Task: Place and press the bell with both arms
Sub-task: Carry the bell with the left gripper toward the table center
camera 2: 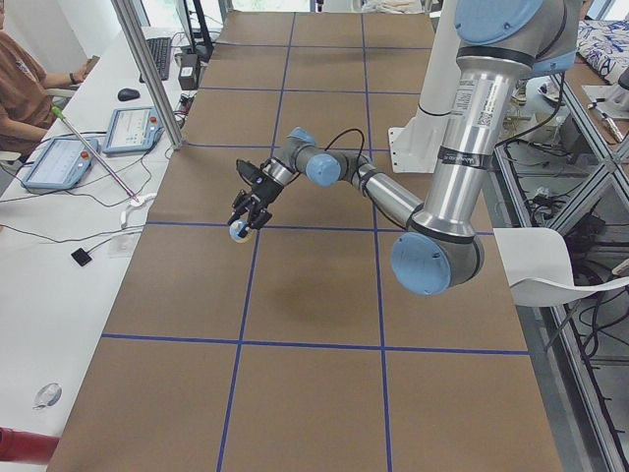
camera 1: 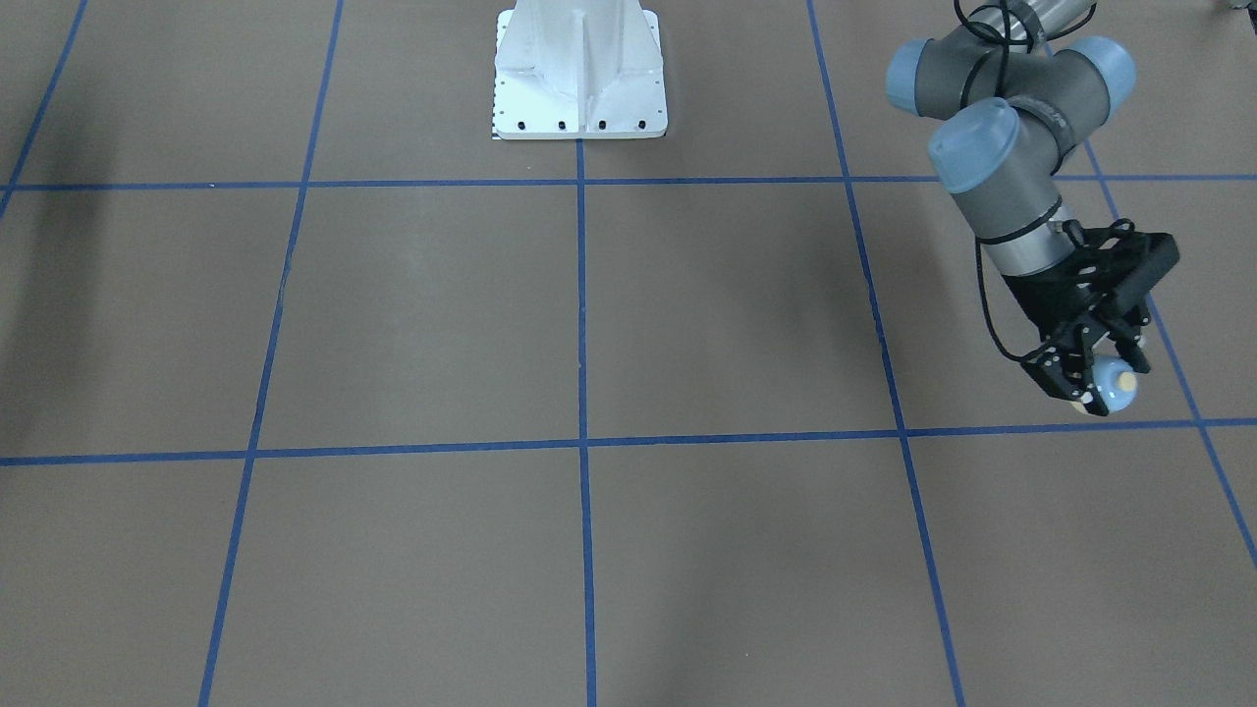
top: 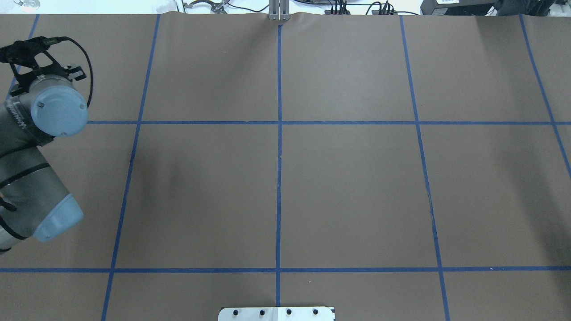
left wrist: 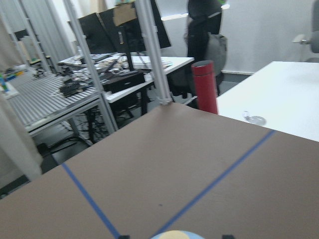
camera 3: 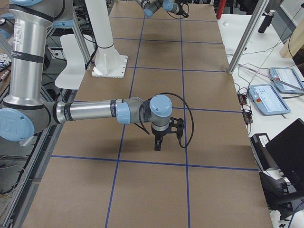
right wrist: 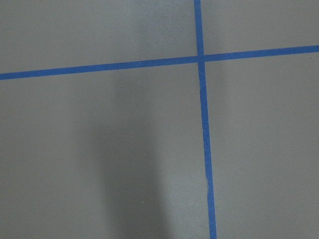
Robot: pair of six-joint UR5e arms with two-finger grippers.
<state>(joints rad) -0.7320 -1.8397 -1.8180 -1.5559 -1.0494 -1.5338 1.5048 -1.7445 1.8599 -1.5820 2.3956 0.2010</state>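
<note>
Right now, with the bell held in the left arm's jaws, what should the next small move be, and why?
Probably lower the left arm until the bell sits base-down. Its jaws are closed on the bell, which seems lifted off the table, and the cream button points mostly up, so it could stand and be pressed like this.

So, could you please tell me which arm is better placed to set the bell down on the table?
Left. The left gripper is shut on the bell, held roughly upright above the table. The right gripper hangs over the table, away from the bell.
</note>
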